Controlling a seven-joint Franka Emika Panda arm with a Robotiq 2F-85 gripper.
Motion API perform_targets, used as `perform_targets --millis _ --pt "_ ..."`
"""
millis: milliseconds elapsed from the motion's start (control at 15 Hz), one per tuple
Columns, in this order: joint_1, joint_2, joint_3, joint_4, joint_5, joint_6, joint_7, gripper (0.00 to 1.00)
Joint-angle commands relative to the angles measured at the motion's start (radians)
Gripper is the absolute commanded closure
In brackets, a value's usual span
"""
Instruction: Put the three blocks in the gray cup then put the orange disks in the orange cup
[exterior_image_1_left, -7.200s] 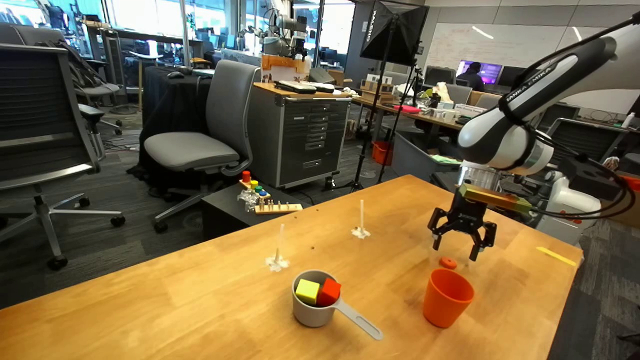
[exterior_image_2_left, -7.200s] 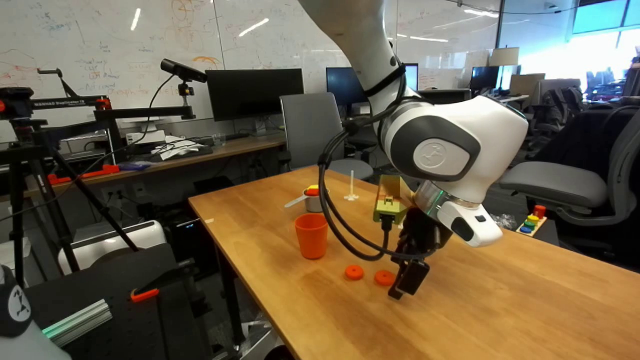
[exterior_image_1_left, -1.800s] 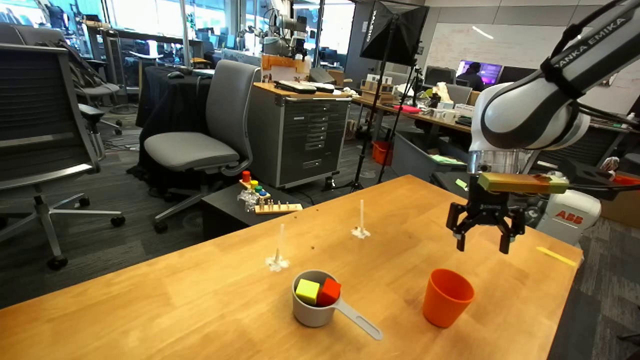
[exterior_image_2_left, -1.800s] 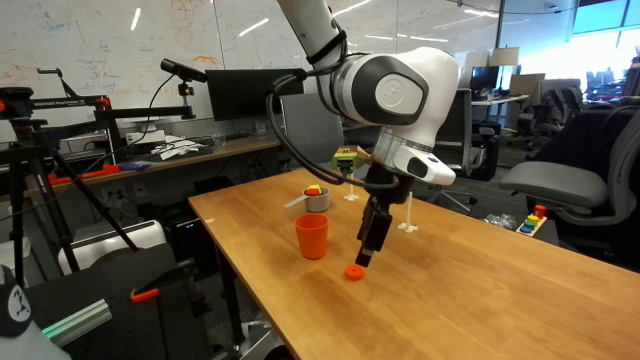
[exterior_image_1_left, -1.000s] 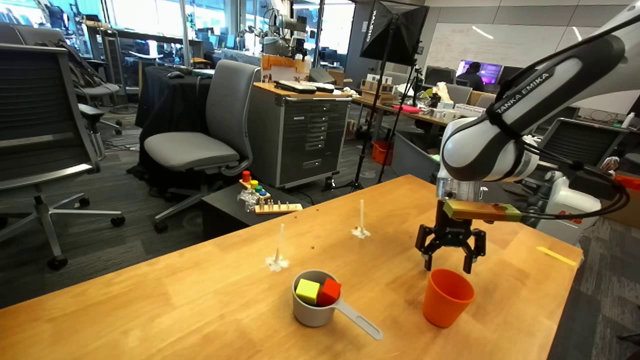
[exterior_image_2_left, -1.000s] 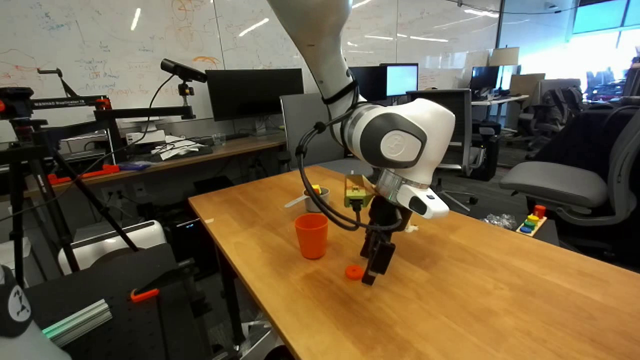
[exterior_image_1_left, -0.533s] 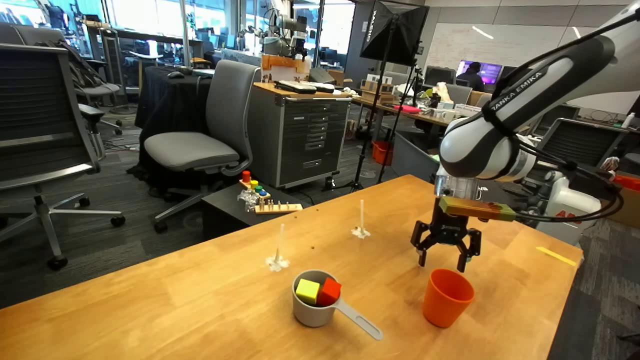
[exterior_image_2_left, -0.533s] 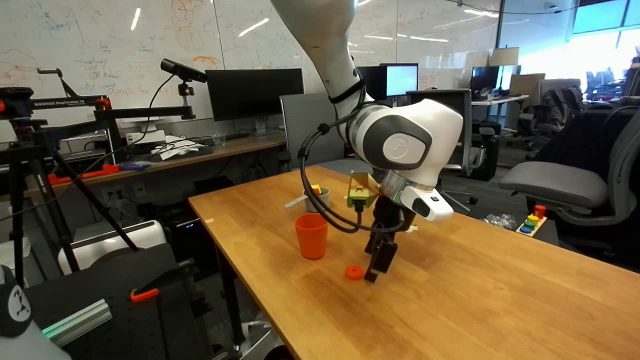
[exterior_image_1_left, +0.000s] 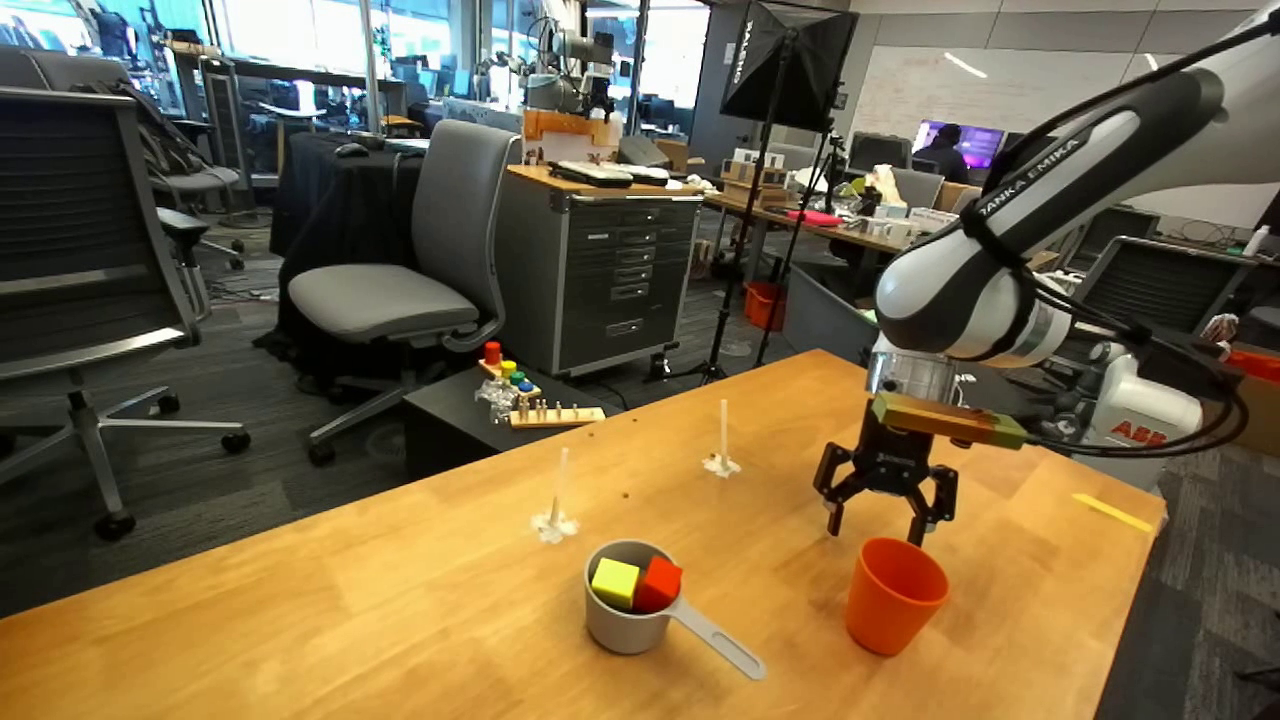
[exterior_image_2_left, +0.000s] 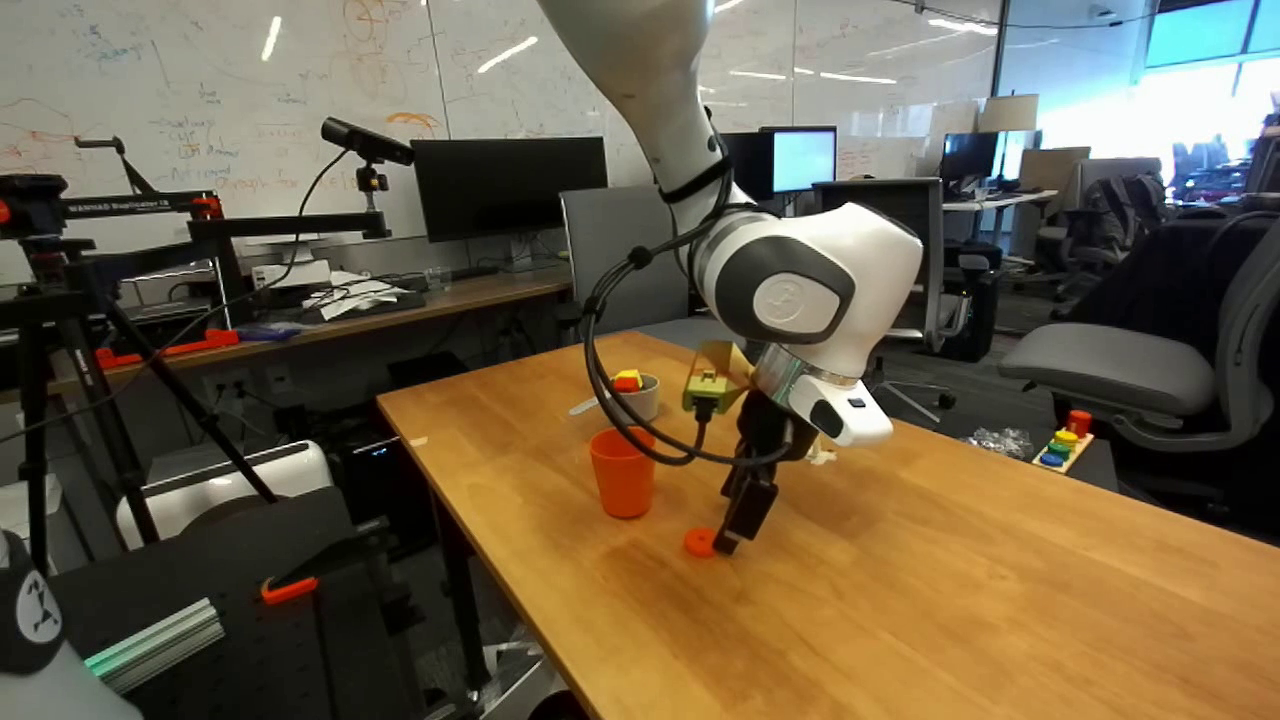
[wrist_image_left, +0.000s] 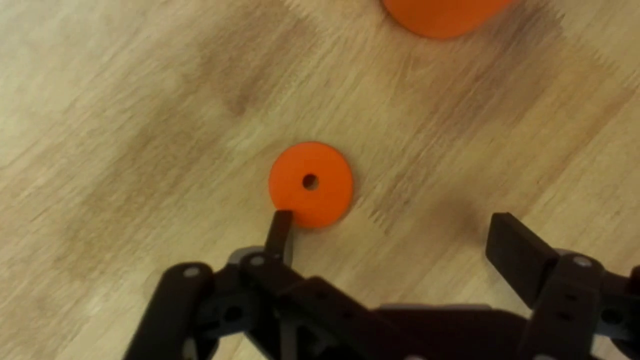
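The yellow-green block (exterior_image_1_left: 614, 583) and the red block (exterior_image_1_left: 659, 585) sit in the gray cup (exterior_image_1_left: 625, 632). The orange cup (exterior_image_1_left: 893, 605) stands upright; its inside bottom is hidden. One orange disk (wrist_image_left: 312, 200) lies flat on the table beside the orange cup, also in an exterior view (exterior_image_2_left: 699, 543). No other disk shows. My gripper (wrist_image_left: 392, 215) is open and empty, low over the table behind the orange cup in an exterior view (exterior_image_1_left: 875, 535). Its left finger in the wrist view overlaps the disk's near edge; the disk is not between the fingers.
Two thin upright pegs with white bases, a nearer one (exterior_image_1_left: 560, 495) and a farther one (exterior_image_1_left: 724, 432), stand on the table (exterior_image_1_left: 400, 600). The gray cup's handle (exterior_image_1_left: 720, 642) points past the orange cup. A yellow strip (exterior_image_1_left: 1112, 512) lies near the table edge.
Two disks lay on the table 7 seconds ago; one shows now. The open gripper has come down beside it since 1.8 seconds ago. The disk has just shifted slightly toward the orange cup.
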Motion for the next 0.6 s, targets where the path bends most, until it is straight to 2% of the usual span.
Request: perform_targets --millis 0,533 --pt "-0.008 -0.032 0.013 -0.046 0.03 0.011 0.001 0.0" --pt "0.004 -0.087 0.0 -0.128 0.018 0.005 0.016 0.0"
